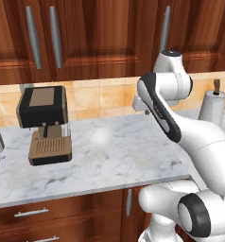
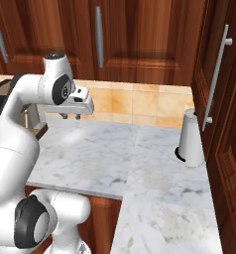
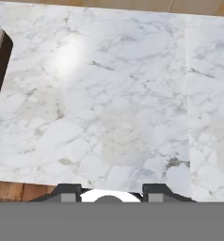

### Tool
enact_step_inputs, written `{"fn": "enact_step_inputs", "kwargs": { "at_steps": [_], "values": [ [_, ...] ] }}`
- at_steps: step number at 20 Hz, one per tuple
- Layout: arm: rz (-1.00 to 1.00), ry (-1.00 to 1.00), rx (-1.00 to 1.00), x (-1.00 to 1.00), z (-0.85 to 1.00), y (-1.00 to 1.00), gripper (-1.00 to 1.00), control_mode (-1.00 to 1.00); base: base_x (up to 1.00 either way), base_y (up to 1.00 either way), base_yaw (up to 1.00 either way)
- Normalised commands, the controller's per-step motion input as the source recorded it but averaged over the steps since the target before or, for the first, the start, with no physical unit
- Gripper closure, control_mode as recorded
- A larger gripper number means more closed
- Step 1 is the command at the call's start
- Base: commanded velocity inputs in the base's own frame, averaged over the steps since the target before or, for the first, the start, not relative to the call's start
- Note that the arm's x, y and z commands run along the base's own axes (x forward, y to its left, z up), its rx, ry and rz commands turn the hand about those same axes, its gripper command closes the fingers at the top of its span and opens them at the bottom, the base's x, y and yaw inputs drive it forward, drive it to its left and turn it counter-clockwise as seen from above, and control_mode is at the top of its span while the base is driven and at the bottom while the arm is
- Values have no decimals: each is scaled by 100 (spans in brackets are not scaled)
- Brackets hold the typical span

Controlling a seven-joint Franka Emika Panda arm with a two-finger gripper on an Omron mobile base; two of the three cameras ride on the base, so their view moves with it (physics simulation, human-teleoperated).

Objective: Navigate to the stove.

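I'm parked facing marble counter [image 1: 109,151], coffee machine [image 1: 43,125] at 10 o'clock. Gripper [image 3: 109,192] hangs wide, empty, tucked for driving. Stove unseen.

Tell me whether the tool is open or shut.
Open. In the hand view the tool shows its two dark fingertips apart, with nothing between them, above the marble counter.
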Motion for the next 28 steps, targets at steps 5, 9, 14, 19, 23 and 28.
{"fn": "enact_step_inputs", "kwargs": {
  "at_steps": [5, 9, 14, 19, 23, 28],
  "values": [
    [0, -1, 0, -33, 0, 0, -100, -100, 0, 0, 0],
    [0, -6, 0, -90, 10, 0, -100, -100, 0, 0, 0],
    [-2, -7, 0, -100, 38, 5, -100, -100, 0, 0, 0],
    [-12, -8, 0, -81, 56, 9, -100, -100, 0, 0, 0],
    [-11, -7, 0, -73, 57, 0, -100, -100, 0, 0, 0],
    [-7, -6, 1, -74, 31, 0, -100, -100, 0, 0, 0]
  ]
}}
